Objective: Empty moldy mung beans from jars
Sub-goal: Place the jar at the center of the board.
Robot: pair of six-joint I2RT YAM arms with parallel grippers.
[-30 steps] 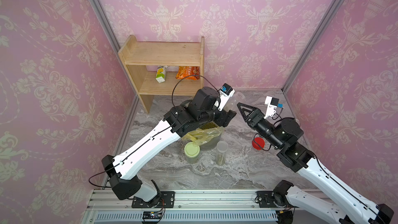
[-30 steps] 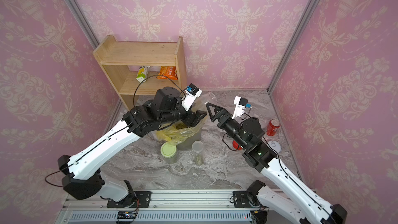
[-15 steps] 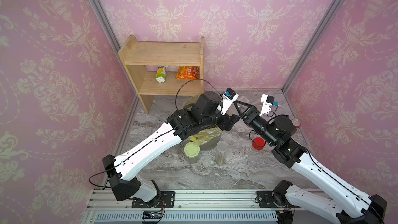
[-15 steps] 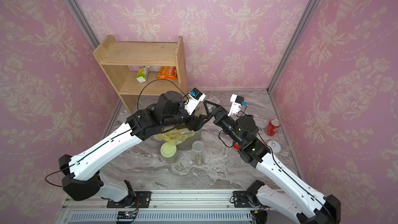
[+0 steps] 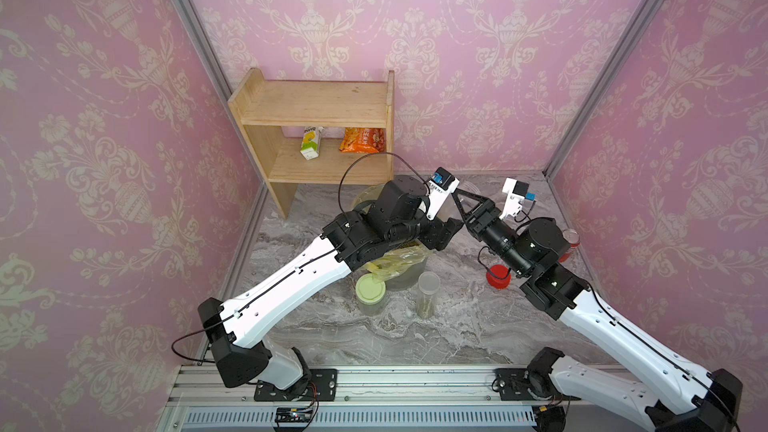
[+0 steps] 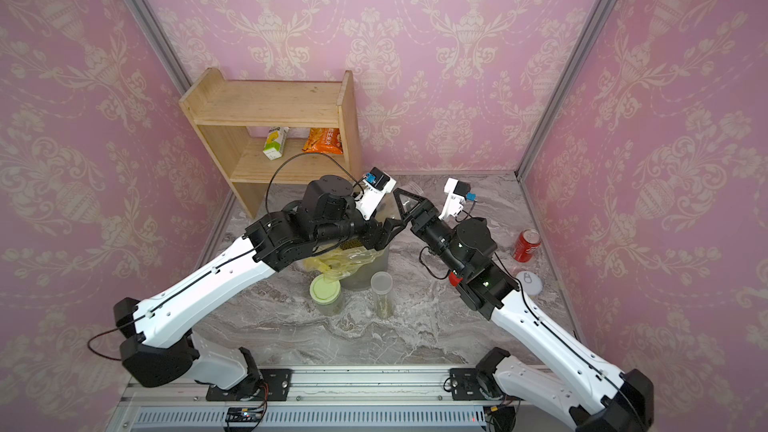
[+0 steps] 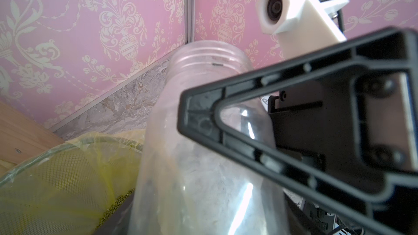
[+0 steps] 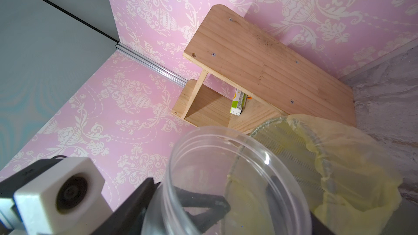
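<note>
**Handover pose.** Left hand (image 5: 449, 229) grips an open jar (image 7: 192, 154) just beside the yellow-bagged bin (image 7: 56, 177), which contains mung beans (image 7: 113, 202). Right hand (image 5: 461, 197) flanks the jar, but whether it grips cannot be told. A green-lidded jar (image 5: 370, 290) and a tall jar (image 5: 428, 292) stand on the worktop (image 5: 374, 342).

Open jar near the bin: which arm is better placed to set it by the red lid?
Likely right: the red lid lies beside that arm; right pincer is at the open jar the left pincer holds.
</note>
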